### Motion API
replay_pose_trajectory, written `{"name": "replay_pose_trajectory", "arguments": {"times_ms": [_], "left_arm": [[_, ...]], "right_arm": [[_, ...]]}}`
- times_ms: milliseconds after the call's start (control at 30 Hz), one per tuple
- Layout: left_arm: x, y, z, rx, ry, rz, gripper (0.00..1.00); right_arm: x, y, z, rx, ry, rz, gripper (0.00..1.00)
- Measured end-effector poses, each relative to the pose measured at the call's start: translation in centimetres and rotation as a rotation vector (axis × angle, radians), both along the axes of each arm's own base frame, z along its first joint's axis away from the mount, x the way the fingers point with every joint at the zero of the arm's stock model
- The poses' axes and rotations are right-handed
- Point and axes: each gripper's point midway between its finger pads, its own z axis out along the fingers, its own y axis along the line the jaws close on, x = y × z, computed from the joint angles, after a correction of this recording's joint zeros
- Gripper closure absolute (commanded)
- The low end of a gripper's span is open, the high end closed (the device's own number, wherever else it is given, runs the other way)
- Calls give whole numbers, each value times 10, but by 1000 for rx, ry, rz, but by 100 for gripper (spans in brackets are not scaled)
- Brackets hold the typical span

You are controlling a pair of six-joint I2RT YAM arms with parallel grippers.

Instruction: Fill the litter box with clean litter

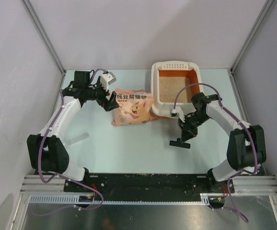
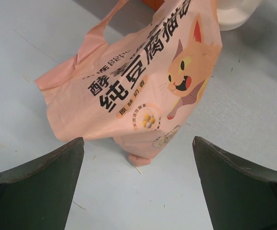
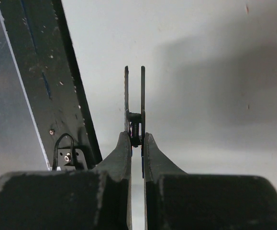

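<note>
Between the right gripper's [image 3: 137, 139] jaws sits the black clip [image 1: 180, 143], pinched tight and held aside over the desk [image 1: 128, 148], presumably to keep it out of the pouring. The left gripper's [image 2: 138, 140] jaws stand wide apart, gripping nothing, poised over the pink bag of clean litter [image 2: 138, 81]. The bag lies flat just beside the litter box [image 1: 175, 64], and tan granules [image 1: 172, 89] already cover the box's floor.
</note>
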Motion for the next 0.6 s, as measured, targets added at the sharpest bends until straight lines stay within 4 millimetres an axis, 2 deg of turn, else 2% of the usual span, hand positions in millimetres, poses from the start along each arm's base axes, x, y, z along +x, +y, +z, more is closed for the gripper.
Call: {"name": "replay_pose_trajectory", "arguments": {"times_ms": [133, 233, 333, 467, 600], "left_arm": [[4, -1, 2, 0, -4, 0, 0], [5, -2, 3, -1, -6, 2, 0], [6, -1, 3, 3, -8, 6, 0], [10, 3, 3, 15, 2, 42, 1], [22, 3, 11, -10, 21, 99, 0]], "right_arm": [[0, -20, -25, -20, 89, -50, 99], [-10, -32, -41, -41, 137, -76, 93], [-16, -36, -50, -56, 150, -80, 83], [-14, -39, -61, -76, 133, -96, 48], [-2, -43, -63, -97, 81, -134, 37]]}}
